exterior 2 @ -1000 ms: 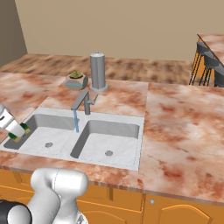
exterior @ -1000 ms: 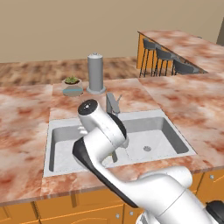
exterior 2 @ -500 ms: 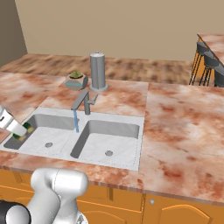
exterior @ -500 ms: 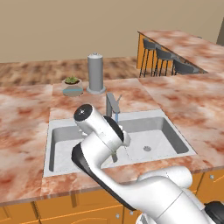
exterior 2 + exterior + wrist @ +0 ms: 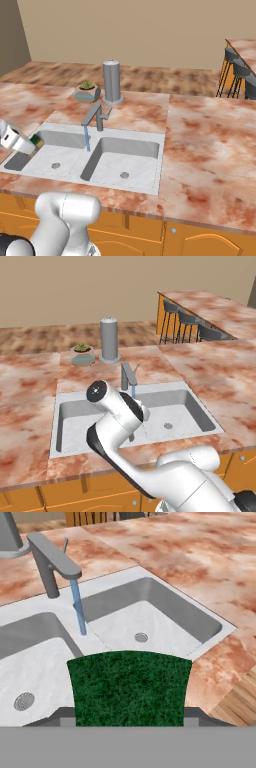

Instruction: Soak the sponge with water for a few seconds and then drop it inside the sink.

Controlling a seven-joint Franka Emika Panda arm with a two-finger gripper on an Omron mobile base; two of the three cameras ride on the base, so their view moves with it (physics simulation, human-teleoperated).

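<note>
My gripper (image 5: pixel 35 143) is shut on the sponge (image 5: pixel 37 142) and holds it above the left bowl of the sink (image 5: pixel 127 138), to the left of the water (image 5: pixel 87 138) and apart from it. In the hand view the sponge (image 5: pixel 129 687) shows its dark green face between the gripper (image 5: pixel 129 718) tips. Beyond it the thin blue water (image 5: pixel 78 609) falls from the grey faucet (image 5: pixel 50 559) onto the divider between the two bowls of the sink (image 5: pixel 210 619). In the left base view my own arm hides the hand, while the faucet (image 5: pixel 127 375) and water (image 5: pixel 133 391) show above the sink (image 5: pixel 59 406).
Behind the faucet on the marble counter (image 5: pixel 200 135) stand a tall grey cylinder (image 5: pixel 111 80) and a small potted plant (image 5: pixel 87 91). Bar stools (image 5: pixel 239 75) line a second counter at the far right. Wooden cabinet fronts (image 5: pixel 200 237) run below the sink.
The arm's elbow has sunk a little and the gripper with the sponge has edged slightly towards the stream. The grip is unchanged and the water keeps running.
</note>
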